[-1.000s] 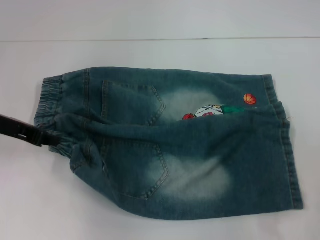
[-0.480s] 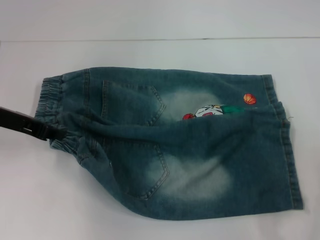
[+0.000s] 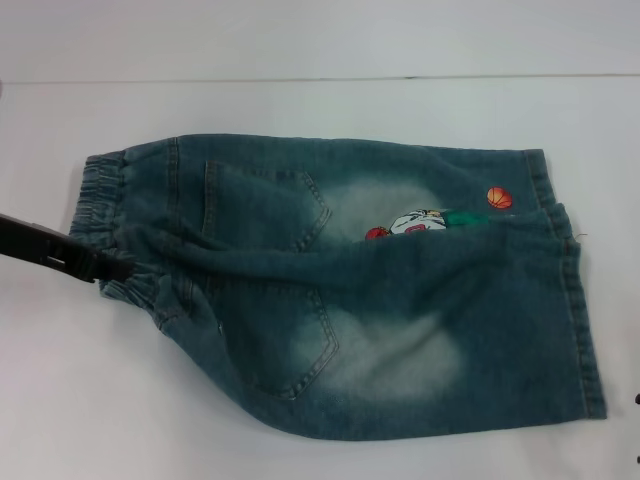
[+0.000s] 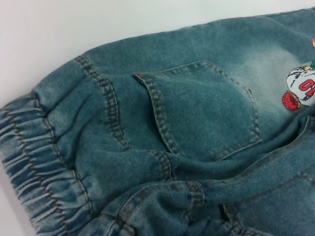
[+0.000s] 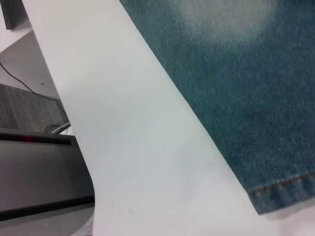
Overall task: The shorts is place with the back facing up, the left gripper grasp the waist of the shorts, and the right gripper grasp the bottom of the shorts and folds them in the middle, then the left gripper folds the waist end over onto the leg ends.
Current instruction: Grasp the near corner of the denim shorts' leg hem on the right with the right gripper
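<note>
The shorts (image 3: pixel 340 290) lie back up on the white table (image 3: pixel 320 110), not yet folded in the middle, one leg slightly lapped over the other. The elastic waist end (image 3: pixel 105 200) is bunched up right at the fingertips of the left gripper (image 3: pixel 118 267), which are pinched closed on it. The leg ends (image 3: pixel 575 300) lie well away from those fingers. The right gripper's fingers are out of sight.
</note>
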Motion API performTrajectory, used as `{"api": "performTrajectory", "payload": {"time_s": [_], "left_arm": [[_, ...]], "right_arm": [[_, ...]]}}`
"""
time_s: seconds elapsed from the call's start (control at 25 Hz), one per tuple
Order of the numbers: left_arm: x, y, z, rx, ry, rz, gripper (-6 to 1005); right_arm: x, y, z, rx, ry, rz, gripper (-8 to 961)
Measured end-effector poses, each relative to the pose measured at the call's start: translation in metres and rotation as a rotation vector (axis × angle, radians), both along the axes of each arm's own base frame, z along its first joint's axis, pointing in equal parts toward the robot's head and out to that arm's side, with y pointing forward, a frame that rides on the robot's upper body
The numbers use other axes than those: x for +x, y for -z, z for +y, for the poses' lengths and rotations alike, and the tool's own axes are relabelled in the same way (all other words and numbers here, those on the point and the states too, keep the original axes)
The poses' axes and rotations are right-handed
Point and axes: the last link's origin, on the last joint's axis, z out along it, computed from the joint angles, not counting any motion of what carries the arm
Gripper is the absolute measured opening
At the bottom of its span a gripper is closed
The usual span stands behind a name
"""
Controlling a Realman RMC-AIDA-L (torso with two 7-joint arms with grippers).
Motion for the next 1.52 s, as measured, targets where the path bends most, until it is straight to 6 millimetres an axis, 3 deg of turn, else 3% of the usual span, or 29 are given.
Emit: {"api": "performTrajectory", "payload": {"time_s": [1.52], "left_arm": [[0.002, 0.0, 0.002, -0.002, 0.009, 0.001, 63]], "right_arm": [[-0.007, 0.024, 0.002, -0.042, -0.04, -0.048, 942]]}}
